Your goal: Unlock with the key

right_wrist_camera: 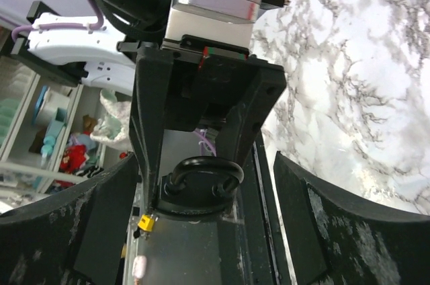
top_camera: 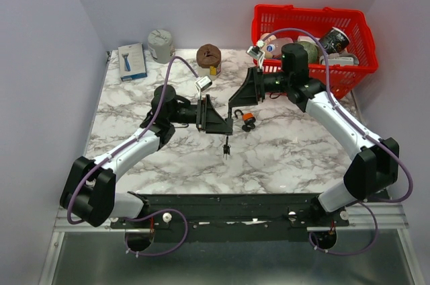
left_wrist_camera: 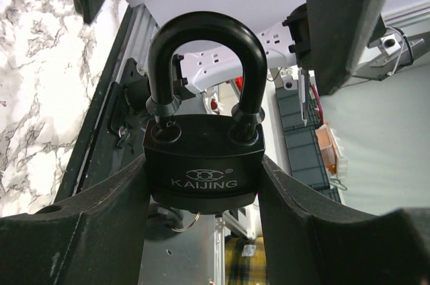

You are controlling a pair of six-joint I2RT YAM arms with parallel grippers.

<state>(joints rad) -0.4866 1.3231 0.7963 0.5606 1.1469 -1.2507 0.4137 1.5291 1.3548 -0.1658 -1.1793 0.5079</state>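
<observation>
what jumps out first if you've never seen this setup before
The black KAIJING padlock grabs the eye first, clamped in the left gripper over the middle of the marble table. The right gripper faces it with its jaws wide open. At the far right corner, a bright red basket stuffed with containers stands out against the pale walls.

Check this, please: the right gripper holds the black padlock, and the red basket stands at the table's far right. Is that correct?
One thing is wrong: the left gripper, not the right, holds the black padlock, as the left wrist view shows. The right gripper is open. The red basket does stand at the far right.
</observation>
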